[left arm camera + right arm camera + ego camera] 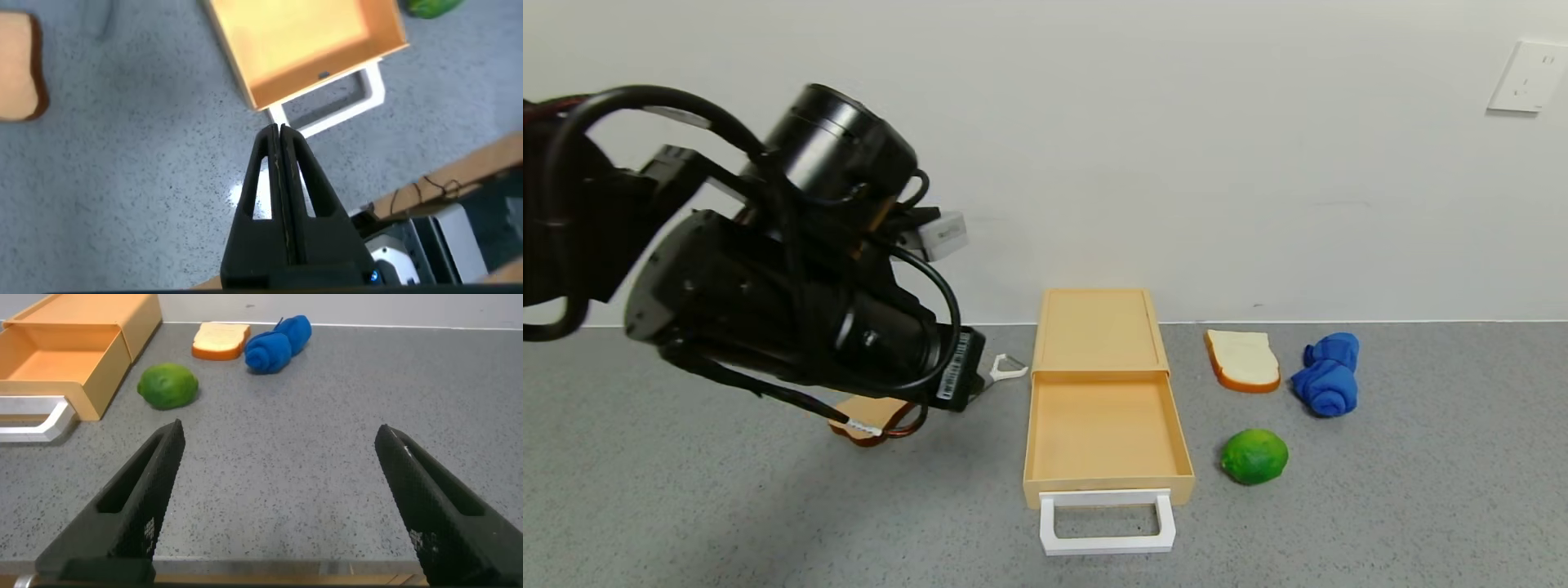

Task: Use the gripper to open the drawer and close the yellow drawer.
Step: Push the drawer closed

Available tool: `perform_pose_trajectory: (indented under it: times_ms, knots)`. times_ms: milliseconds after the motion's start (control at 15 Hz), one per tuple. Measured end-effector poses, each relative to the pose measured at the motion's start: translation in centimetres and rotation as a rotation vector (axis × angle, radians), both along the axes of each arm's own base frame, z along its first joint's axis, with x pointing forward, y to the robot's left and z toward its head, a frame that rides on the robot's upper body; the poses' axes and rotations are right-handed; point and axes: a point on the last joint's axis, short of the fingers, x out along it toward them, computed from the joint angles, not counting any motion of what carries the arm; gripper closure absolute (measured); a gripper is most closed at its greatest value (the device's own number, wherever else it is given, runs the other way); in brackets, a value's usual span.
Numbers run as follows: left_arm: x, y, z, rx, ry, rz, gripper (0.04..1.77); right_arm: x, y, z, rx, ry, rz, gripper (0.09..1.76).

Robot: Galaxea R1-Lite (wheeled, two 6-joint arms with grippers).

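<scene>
we find the drawer (1100, 392) on the grey counter (1421, 490), near the wall (1176, 122), with its tray pulled out toward the robot and nothing inside it. its white handle (1107, 523) lies flat on the counter at the front of the tray.

the left gripper (279, 135) hangs above the counter to the left of the drawer. its fingers (291, 175) are pressed together with no gap, and they hold nothing. in the left wrist view the tips sit just beside the near corner of the tray and the handle; we cannot tell whether they touch.

the right gripper (278, 457) is well above the counter on the right, its fingers spread wide, nothing between them.

right of the drawer we note a lime (1254, 456), a bread slice (1243, 360) and a blue cloth (1327, 373). a second slice (18, 69) lies on the left, under the left arm.
</scene>
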Motion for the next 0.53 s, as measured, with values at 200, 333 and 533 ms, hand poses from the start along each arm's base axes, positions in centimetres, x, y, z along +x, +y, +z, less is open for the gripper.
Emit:
perform_pose_trajectory:
  times_ms: [200, 333, 533]
  knots:
    - [-0.3, 3.3, 0.7, -0.057, -0.085, -0.082, 1.7, 0.0, 0.0, 0.0, 0.0, 0.0, 0.0, 0.14]
    - [-0.1, 4.3, 0.9, -0.115, -0.173, -0.089, 1.7, 0.0, 0.0, 0.0, 0.0, 0.0, 0.0, 0.14]
    - [0.0, 4.9, 0.3, -0.145, -0.214, -0.067, 1.7, 0.0, 0.0, 0.0, 0.0, 0.0, 0.0, 0.14]
